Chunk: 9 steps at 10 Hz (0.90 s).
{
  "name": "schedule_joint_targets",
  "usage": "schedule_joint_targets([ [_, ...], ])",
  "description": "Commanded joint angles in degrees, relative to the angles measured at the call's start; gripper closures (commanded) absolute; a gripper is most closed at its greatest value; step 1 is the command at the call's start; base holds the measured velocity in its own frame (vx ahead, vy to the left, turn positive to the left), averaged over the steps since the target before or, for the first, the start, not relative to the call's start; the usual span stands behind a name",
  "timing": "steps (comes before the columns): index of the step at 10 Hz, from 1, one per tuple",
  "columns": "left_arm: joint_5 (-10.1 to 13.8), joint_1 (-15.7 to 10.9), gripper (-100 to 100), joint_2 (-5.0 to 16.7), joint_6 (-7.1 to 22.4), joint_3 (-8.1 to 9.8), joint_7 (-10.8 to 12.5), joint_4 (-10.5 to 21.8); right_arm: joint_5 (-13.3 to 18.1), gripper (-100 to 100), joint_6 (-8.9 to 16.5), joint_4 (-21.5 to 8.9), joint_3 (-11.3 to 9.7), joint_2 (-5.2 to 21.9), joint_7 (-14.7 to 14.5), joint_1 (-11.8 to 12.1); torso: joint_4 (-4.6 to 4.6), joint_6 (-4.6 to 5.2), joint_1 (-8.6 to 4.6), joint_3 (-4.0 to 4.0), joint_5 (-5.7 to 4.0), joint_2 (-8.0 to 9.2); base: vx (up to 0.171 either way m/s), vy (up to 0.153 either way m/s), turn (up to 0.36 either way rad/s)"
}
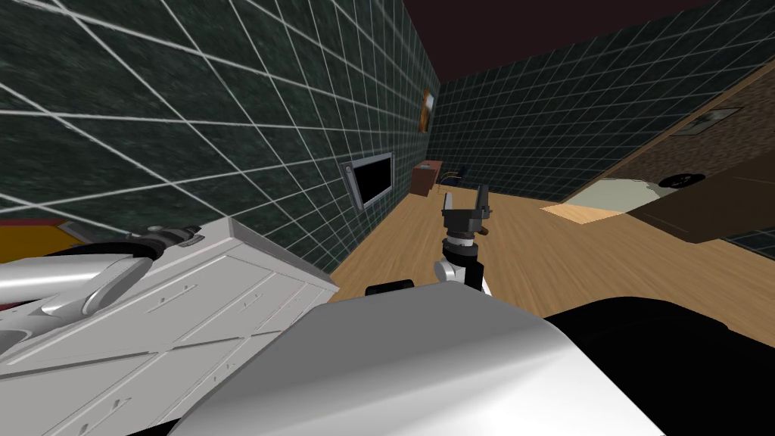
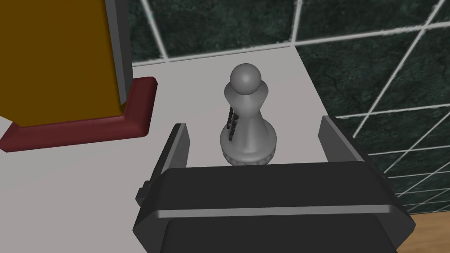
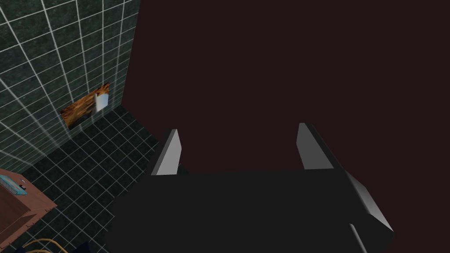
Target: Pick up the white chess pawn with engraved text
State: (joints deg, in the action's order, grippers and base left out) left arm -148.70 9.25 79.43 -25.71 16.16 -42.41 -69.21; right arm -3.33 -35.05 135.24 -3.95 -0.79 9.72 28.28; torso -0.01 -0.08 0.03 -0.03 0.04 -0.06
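On white cabinet top by dark tiled wall: pawn upright.

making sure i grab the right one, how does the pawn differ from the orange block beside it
Colour: the pawn is plain grey with dark marks on its side; the orange block sits on a dark red base. Shape: the pawn is round with a ball top, the block flat-sided and far bigger. Place: the pawn stands between the left gripper's open fingers, the block outside them. Both stand upright on the same pale top.
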Motion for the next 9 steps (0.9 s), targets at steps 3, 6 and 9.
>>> schedule_joint_targets([
  [3, 0.1, -5.0, -100, 1.11, 1.55, -5.92, 3.02, 2.86, 0.0, 0, 0.0, 0.0, 0.0, 0.0, 0.0, 0.0, 0.02, 0.01, -0.06, 0.04, -0.01, 0.06, -0.011, 0.002, 0.018],
  [6, 0.1, -7.27, -100, 1.11, 1.55, -10.23, 3.02, 2.86, 0.0, 0, 0.0, 0.0, 0.0, 0.0, 0.0, 0.0, 0.02, 0.01, -0.07, 0.04, -0.02, 0.07, -0.006, 0.002, 0.009],
  [9, 0.11, -11.71, -100, 1.82, 2.56, -16.13, 4.96, 4.82, 0.0, 0, 0.0, 0.0, 0.0, 0.0, 0.0, 0.0, 0.02, 0.01, -0.06, 0.05, -0.01, 0.08, -0.009, 0.004, 0.023],
])
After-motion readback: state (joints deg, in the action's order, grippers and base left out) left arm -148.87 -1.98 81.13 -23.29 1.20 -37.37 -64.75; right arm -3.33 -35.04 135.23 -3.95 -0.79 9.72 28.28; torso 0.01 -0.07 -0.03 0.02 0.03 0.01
